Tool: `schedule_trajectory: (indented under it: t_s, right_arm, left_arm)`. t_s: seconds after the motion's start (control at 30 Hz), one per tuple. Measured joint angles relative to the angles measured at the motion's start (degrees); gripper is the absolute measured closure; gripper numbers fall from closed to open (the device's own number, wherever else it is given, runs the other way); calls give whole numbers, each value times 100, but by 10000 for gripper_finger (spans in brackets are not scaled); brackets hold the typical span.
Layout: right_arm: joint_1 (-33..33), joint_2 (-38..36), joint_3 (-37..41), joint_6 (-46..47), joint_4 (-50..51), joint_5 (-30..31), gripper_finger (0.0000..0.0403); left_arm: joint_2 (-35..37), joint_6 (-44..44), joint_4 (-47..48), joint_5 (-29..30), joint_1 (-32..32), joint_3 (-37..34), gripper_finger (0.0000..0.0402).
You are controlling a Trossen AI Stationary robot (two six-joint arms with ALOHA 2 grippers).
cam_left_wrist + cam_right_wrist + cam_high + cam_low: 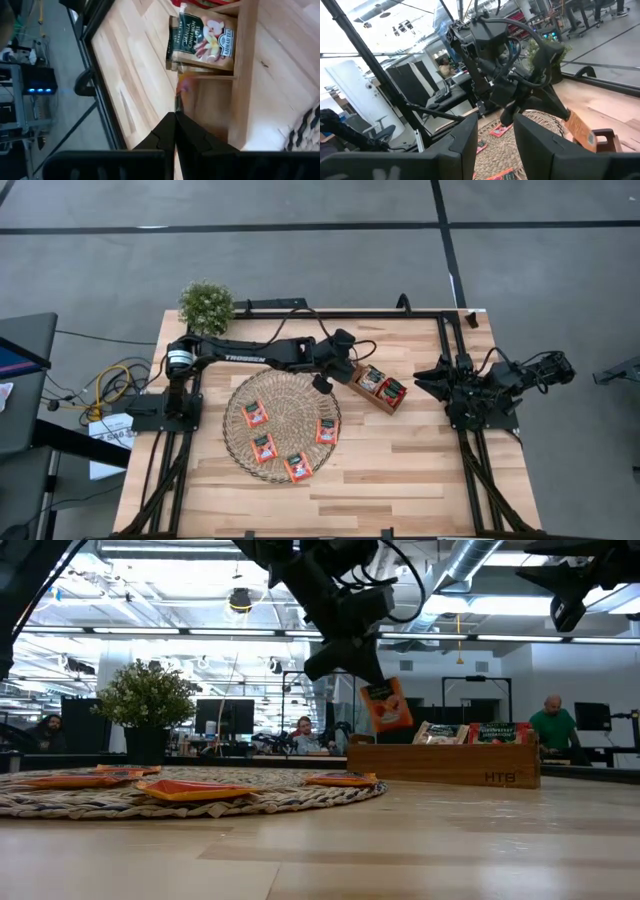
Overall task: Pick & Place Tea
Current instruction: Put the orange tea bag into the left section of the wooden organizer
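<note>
My left gripper (366, 678) hangs over the left end of the brown wooden tray (450, 766), shut on a red-orange tea sachet (385, 705). In the left wrist view the sachet shows edge-on over an empty compartment (212, 102). The neighbouring compartment holds a green-and-pale sachet (202, 40). The high view shows a green sachet (371, 378) and a red one (391, 391) in the tray. Several red-orange sachets (263, 447) lie flat on the round wicker mat (240, 442). My right gripper (495, 145) waits open at the table's right side. My left gripper pinches the red-orange sachet by its upper edge (374, 688) between the two shut fingers, which come from above, pointing down. The sachet is lifted clear. It hangs tilted below the fingertips, above the tray's left end.
A small potted plant (206, 305) stands at the far left corner of the table. The right arm (480, 385) is folded up near the right edge. Bare wood lies along the near side of the table (400, 480). People sit at desks in the room behind.
</note>
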State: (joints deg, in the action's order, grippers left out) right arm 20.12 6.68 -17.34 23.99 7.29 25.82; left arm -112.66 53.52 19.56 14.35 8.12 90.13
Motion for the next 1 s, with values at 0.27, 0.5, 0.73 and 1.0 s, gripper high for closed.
schedule_trajectory:
  t_s: [0.27, 0.5, 0.73, 1.0]
  right_arm:
    - [-1, 0, 0, 0, 0, -6, 285]
    - [-1, 4, 2, 0, 3, -15, 285]
    - [-1, 2, 2, 0, 2, -15, 285]
    - [-1, 1, 1, 0, 0, -17, 285]
  left_arm:
    - [-213, 97, -72, 3, 0, 9, 401]
    - [-367, 274, -68, 133, 11, 4, 401]
    - [-367, 269, -10, 89, 43, 4, 401]
    - [-367, 615, -114, 442, 128, 4, 401]
